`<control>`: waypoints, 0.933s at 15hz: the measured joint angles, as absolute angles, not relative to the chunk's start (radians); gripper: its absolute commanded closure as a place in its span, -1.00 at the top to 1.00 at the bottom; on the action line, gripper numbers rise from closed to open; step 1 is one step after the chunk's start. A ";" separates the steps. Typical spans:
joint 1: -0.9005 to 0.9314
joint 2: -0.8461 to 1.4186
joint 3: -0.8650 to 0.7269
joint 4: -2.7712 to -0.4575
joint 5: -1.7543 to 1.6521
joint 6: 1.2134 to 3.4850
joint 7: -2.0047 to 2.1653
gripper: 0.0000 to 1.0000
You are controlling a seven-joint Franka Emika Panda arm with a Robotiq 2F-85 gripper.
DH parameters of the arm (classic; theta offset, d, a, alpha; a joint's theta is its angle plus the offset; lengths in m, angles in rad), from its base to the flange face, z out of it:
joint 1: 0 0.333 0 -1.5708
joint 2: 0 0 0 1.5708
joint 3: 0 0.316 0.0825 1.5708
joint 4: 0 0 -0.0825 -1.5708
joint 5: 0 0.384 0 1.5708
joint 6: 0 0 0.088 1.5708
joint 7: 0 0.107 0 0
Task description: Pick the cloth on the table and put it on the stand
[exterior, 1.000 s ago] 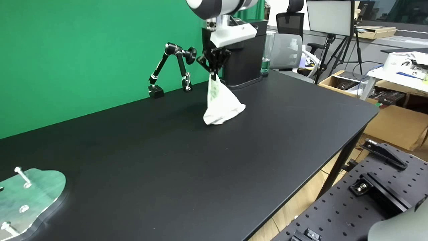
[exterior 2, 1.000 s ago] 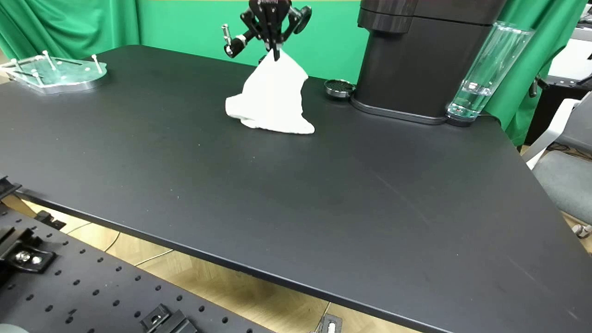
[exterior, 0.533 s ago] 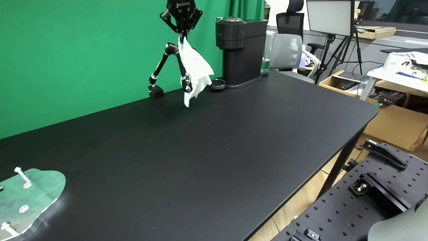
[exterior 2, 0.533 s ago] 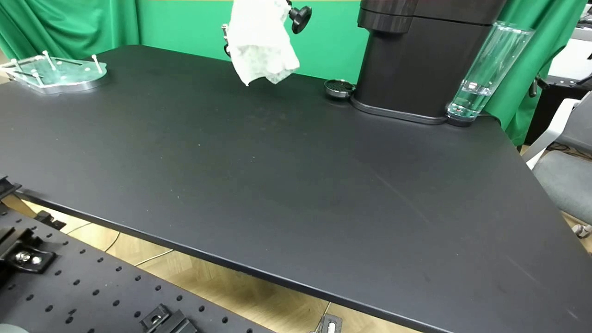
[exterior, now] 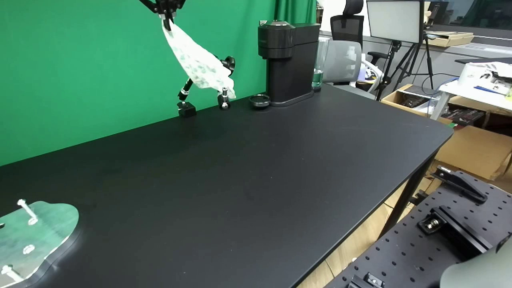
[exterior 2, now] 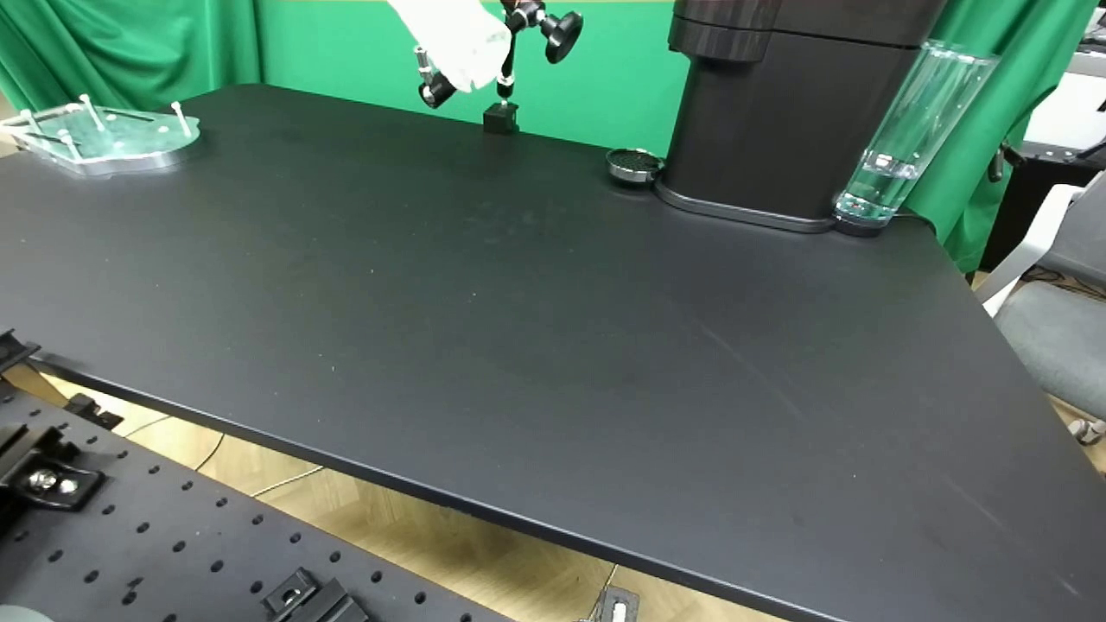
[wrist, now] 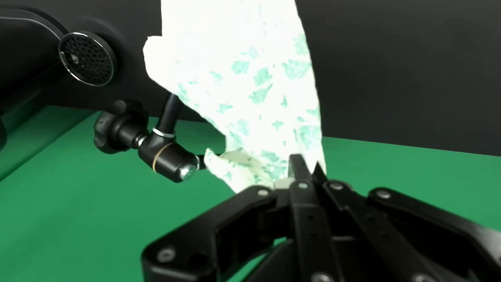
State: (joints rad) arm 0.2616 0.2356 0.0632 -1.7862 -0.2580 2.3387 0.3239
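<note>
Your fingers, low in the wrist view, pinch the cloth | it slants down across the upper left of an exterior view, hiding part of the jointed stand | whether they touch, you can't tell | in an exterior view the top edge crops the cloth

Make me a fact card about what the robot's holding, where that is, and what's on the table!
Holding: white cloth with green pattern
Gripper: shut on one end of the cloth
Cloth's place: in the air, slanting down from the gripper, off the table
Stand: black jointed stand, partly hidden behind the cloth
Cloth touching stand: can't tell
On table: black machine, clear container with liquid beside it, round grate, board with white pegs
</note>
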 measured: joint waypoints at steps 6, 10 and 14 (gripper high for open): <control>0.310 0.285 0.086 -1.683 -0.289 2.293 0.363 -0.99; 0.315 0.303 0.083 -1.660 -0.296 2.287 0.376 -0.99; 0.307 0.305 0.068 -1.661 -0.296 2.284 0.379 -0.99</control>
